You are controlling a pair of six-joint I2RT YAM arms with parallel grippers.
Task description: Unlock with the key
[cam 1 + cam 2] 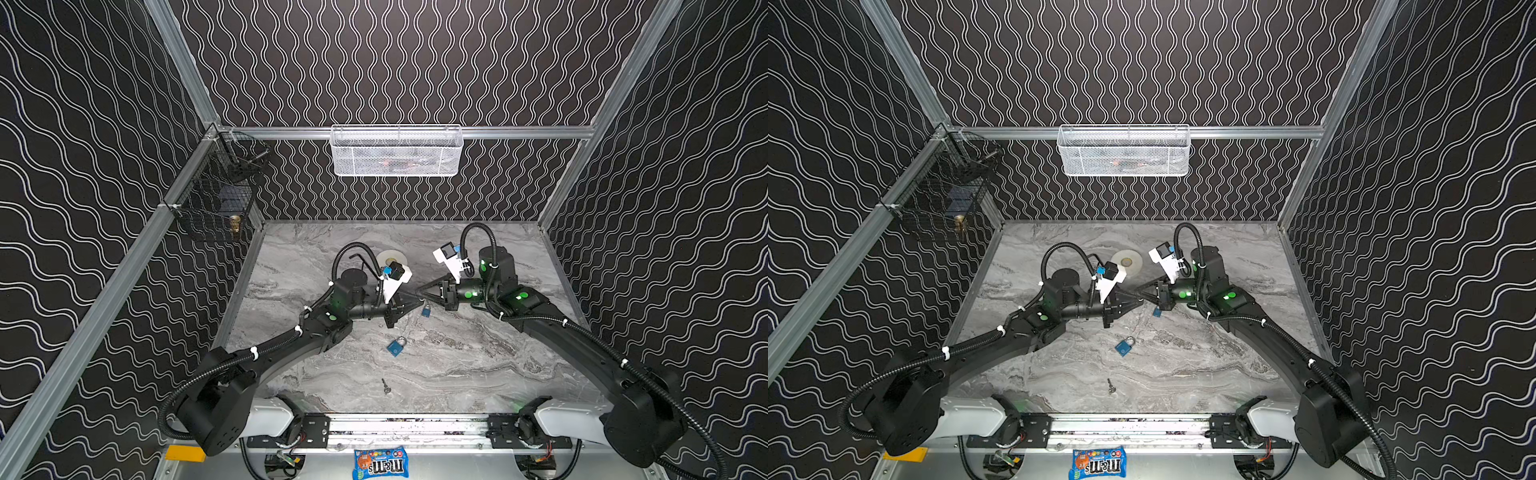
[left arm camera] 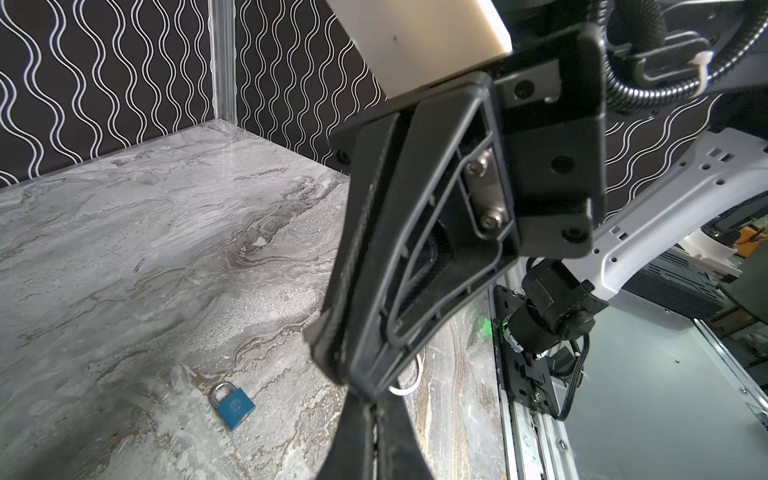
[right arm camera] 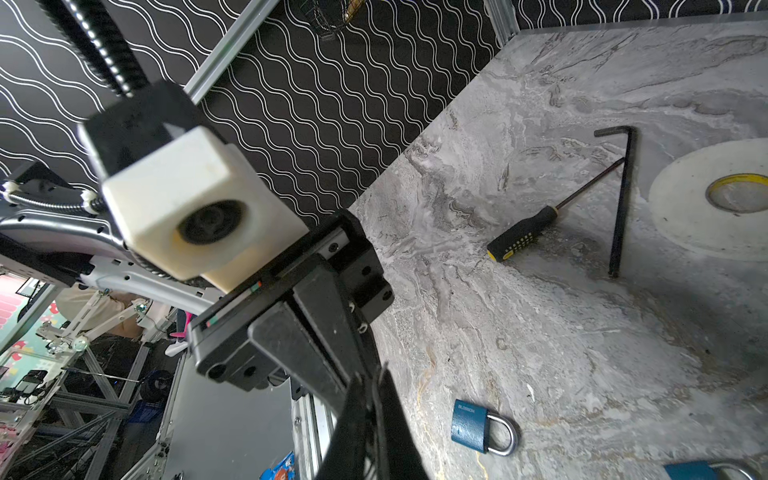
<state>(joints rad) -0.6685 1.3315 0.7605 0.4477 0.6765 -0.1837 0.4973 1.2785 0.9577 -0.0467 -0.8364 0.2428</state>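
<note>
My two grippers meet tip to tip above the middle of the table, left gripper point(image 1: 417, 298) and right gripper point(image 1: 422, 291), both shut. A silver key ring point(image 2: 406, 390) hangs right where the tips meet. In the right wrist view a thin metal edge sticks out between my shut fingers point(image 3: 390, 399); the key itself is mostly hidden. One blue padlock point(image 1: 426, 311) lies just below the tips, also seen in the wrist views point(image 2: 233, 405) point(image 3: 482, 428). A second blue padlock point(image 1: 397, 345) lies nearer the front. Another small key point(image 1: 386, 386) lies loose near the front edge.
A tape roll point(image 3: 706, 199), a black hex key point(image 3: 621, 199) and a yellow-and-black screwdriver point(image 3: 521, 237) lie at the back behind the grippers. A white mesh basket point(image 1: 397, 150) hangs on the back wall and a black wire basket point(image 1: 216, 195) on the left wall. A candy bag point(image 1: 380, 463) lies by the front rail.
</note>
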